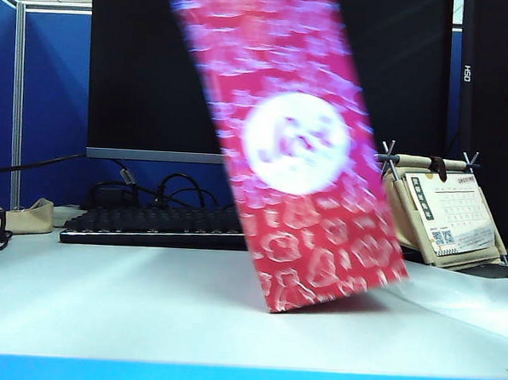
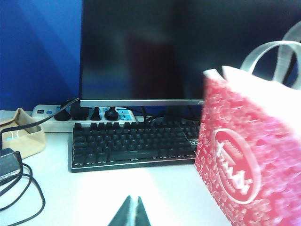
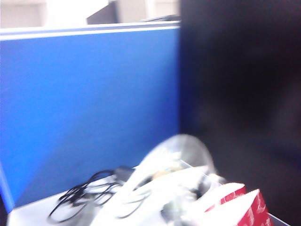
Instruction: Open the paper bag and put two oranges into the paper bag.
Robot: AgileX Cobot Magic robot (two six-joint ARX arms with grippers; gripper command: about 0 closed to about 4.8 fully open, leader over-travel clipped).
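Bag (image 1: 294,150) tilted and blurred on table (image 1: 145,312), left gripper (image 2: 130,212) clenched and empty beside it, right gripper unseen, state unclear, keyboard (image 2: 131,146) behind.

The magenta-red paper bag (image 1: 303,150) with white prints stands tilted on one bottom corner, blurred

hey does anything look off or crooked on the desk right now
Yes. In the exterior view the paper bag is tilted, top leaning left, balanced on one bottom corner and blurred as if moving. The left gripper is shut near the table, apart from the bag. The right gripper isn't visible. No oranges are in sight.
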